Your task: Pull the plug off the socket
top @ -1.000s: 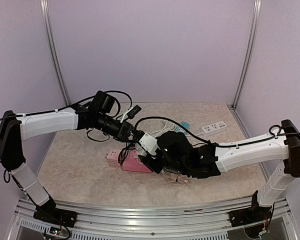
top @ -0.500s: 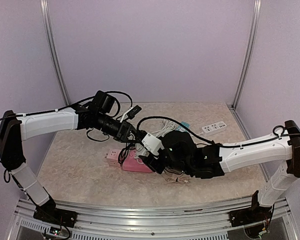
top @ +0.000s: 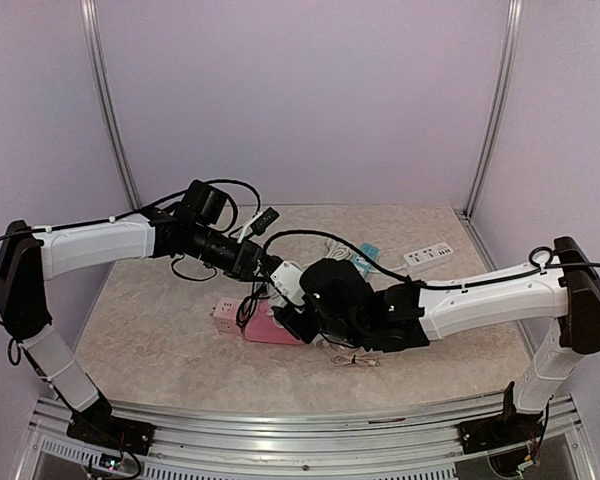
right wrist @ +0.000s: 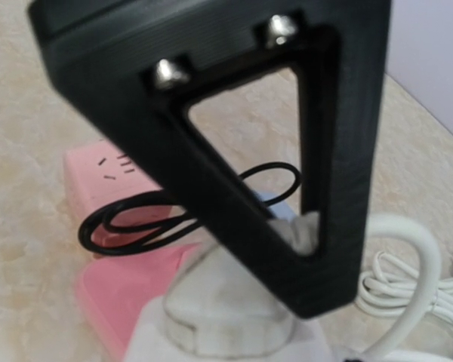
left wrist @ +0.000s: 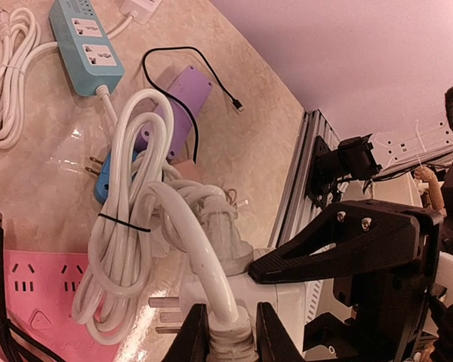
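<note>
Marbled table (top: 140, 310) — left fingers (left wrist: 194, 341) pinch the plug (left wrist: 225, 332) mid-surface, edges well apart.

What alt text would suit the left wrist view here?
The left gripper is clamped on a thick white cable beside three bare metal prongs, with the right gripper close alongside. Behind lie a coiled white cord, a pink power strip, a blue power strip and a purple power strip.

Our left arm (top: 90, 247) and right arm (top: 490, 300) wear white shells on the long links, going black at the joints and wrists behind each hand. Thin black cables (top: 235, 184) trail back from the wrists. The right gripper (top: 292, 292) has a black, ribbed finger (right wrist: 340, 151), an open triangle with two silver screws (right wrist: 162, 72) at its base.
</note>
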`<state>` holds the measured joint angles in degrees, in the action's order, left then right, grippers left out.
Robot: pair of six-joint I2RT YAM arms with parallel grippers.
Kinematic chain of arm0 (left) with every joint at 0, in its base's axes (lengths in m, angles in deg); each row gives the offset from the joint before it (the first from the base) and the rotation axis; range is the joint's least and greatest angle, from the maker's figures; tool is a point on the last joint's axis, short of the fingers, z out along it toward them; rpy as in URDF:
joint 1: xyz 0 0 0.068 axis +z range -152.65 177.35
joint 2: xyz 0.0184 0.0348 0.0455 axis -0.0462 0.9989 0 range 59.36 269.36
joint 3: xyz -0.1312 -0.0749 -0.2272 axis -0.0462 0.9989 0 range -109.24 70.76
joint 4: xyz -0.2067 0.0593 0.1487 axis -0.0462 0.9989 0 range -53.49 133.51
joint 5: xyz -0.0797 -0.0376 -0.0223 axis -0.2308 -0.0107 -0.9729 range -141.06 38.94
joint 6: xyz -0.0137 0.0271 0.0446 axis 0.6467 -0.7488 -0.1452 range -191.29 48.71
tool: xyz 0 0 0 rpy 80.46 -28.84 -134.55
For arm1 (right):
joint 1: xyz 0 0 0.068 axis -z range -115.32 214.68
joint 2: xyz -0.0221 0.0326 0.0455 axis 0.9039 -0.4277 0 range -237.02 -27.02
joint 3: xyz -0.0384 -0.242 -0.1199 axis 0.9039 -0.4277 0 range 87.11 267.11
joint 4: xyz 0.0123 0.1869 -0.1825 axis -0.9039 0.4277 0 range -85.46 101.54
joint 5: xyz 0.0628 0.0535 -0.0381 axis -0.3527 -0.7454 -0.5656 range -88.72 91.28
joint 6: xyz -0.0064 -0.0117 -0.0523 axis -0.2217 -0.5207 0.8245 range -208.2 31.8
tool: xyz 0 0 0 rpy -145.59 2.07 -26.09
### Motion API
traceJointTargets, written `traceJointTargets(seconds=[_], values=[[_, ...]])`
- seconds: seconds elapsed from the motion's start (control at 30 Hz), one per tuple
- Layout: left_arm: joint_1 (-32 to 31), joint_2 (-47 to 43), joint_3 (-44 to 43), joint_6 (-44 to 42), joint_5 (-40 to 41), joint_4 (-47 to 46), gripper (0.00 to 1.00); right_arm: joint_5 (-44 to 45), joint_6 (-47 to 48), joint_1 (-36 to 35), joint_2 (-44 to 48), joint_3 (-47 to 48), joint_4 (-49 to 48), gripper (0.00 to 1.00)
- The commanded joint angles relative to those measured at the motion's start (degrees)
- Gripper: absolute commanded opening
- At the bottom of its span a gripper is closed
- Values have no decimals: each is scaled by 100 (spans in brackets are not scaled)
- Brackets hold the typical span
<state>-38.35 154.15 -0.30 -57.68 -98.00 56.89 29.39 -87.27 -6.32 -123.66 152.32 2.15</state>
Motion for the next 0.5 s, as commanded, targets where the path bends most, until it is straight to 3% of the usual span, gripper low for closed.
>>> traceJointTargets(seconds=[0.0,0.47], values=[[-7,-206,-144,-60,-271,19,0,598,-259,209,-18,228,135,0],[226,-19,-199,9,-419,106,0,-587,180,201,830,-656,-1081,0]])
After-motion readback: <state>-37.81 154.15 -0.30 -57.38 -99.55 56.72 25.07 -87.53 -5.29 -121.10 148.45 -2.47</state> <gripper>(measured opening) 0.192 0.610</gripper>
